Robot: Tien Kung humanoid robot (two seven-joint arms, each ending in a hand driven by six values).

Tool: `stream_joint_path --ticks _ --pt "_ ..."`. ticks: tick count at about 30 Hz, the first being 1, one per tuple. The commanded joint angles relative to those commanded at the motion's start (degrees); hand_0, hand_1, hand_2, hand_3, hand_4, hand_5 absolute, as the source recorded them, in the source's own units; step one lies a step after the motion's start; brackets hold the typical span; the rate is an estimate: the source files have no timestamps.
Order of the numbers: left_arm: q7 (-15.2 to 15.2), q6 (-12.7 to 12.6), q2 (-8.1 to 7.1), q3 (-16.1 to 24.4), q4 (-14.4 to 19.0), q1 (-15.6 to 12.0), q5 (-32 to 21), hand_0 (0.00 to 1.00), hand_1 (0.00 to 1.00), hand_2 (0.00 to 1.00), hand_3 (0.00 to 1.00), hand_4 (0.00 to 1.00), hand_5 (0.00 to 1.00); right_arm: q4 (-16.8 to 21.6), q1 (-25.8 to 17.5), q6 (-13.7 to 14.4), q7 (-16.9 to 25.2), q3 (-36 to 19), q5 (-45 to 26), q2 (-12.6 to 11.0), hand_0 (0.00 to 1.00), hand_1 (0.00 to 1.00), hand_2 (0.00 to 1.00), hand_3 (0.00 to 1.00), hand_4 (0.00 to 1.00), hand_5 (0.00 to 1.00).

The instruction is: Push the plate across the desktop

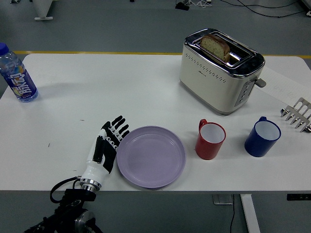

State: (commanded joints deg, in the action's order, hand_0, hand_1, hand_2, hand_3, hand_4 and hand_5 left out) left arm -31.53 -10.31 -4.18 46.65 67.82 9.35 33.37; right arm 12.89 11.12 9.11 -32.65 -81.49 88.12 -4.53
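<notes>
A lilac plate (151, 156) lies flat near the table's front edge, left of centre. My left hand (106, 146) rests flat on the table against the plate's left rim, fingers straight and spread, holding nothing. Its black forearm rises from below the front edge at the lower left. The plate's right rim sits a short gap from a red mug (210, 140). The right arm does not appear in the head view.
A blue mug (262, 136) stands right of the red one. A cream toaster (221, 69) with bread in it sits at the back right. A water bottle (17, 74) stands at the far left, and a metal rack (298, 114) at the right edge.
</notes>
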Motion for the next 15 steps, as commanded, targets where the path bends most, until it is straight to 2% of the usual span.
stream_joint_path --ticks 15 --pt "-0.12 -0.14 -0.12 -1.42 0.51 0.23 -0.45 0.838 0.86 0.909 0.811 0.474 0.998 0.02 -0.25 -0.05 0.0 0.07 0.0 0.0 0.559 0.545 0.675 0.591 0.282 0.297"
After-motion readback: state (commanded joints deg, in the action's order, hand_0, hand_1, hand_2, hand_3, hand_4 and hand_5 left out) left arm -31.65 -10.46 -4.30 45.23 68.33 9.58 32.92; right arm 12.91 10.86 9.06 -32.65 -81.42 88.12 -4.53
